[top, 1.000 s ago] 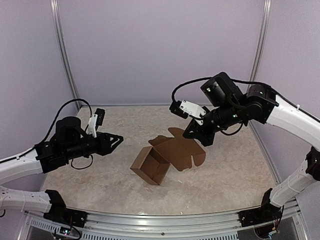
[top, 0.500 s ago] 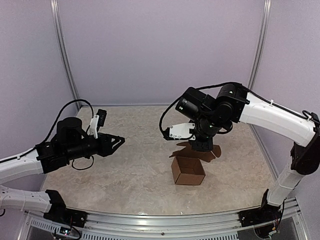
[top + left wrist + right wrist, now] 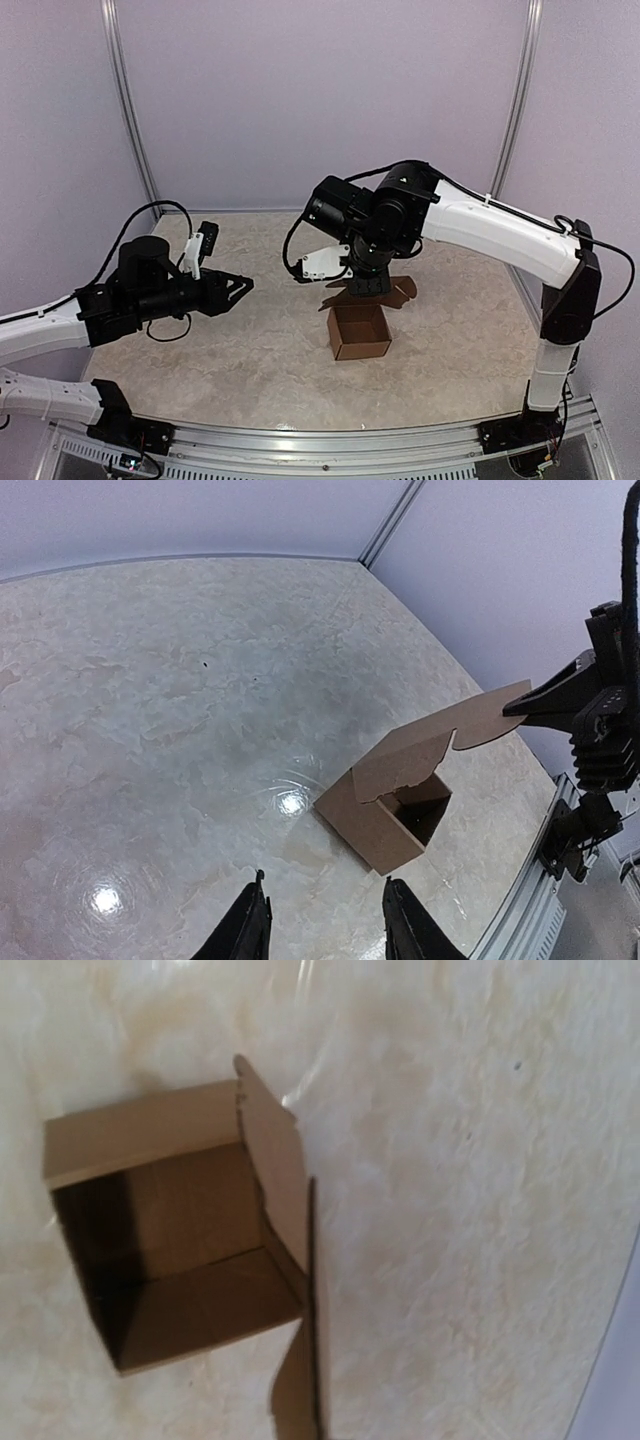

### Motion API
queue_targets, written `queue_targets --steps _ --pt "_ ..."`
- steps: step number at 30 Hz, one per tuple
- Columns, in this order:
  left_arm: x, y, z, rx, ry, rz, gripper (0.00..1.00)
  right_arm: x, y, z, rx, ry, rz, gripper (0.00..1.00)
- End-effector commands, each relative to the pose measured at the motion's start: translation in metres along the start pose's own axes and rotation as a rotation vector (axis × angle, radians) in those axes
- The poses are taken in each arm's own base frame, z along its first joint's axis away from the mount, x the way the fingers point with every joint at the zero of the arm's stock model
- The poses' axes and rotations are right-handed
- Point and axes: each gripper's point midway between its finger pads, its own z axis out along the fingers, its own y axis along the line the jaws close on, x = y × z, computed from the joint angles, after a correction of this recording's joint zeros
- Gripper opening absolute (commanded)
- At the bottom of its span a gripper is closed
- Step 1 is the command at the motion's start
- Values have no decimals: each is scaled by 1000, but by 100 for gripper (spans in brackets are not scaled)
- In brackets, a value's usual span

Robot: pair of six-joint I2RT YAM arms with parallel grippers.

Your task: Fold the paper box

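Note:
The paper box (image 3: 358,335) is brown cardboard, standing open-topped on the table mid-right. Its lid flap (image 3: 403,292) rises behind it. My right gripper (image 3: 366,286) hangs just behind and above the box, shut on the tip of that lid flap; the left wrist view shows its black fingers (image 3: 560,695) pinching the flap (image 3: 480,718). The right wrist view looks down into the box (image 3: 170,1220) with the lid (image 3: 312,1300) edge-on; its own fingers are hidden there. My left gripper (image 3: 240,287) is open and empty, left of the box (image 3: 385,820) and above the table (image 3: 325,895).
The marble-patterned table (image 3: 240,360) has a metal rail (image 3: 330,440) along its near edge, also seen in the left wrist view (image 3: 520,900). Lilac walls with corner posts (image 3: 128,110) close in the back and sides.
My right arm swung left and nearer, carrying the box by its lid from the centre to mid-right and turning it open side up. My left gripper edged slightly right.

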Motion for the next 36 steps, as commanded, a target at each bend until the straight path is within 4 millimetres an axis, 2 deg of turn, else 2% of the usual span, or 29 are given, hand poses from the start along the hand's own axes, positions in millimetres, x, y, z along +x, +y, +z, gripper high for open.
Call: queue_targets --steps 1,5,11,15,19,21,23,27,31,36 --pt "6 1 4 -5 12 6 38 -17 4 2 -5 -2 -42 0" --pt "11 2 8 -9 30 23 39 -27 -1 5 14 -7 -27 8" --pt "16 9 12 -40 45 50 44 -47 -14 -3 48 -87 24 25" --pt "20 11 13 -49 57 66 51 -53 -29 -19 105 -153 73 33" --pt "25 11 15 -37 70 87 61 -51 -37 -43 150 -257 124 39" --pt "31 12 17 -33 87 106 69 -46 -38 -55 169 -317 155 42" --pt "28 9 20 -13 73 128 76 -37 -37 -65 180 -378 195 45" --pt "34 7 27 10 95 186 78 -12 -36 -90 218 -535 313 51" --pt "41 6 36 24 123 248 76 19 -22 -87 204 -611 429 53" --pt "51 -2 49 37 173 345 75 56 2 -62 170 -587 567 54"
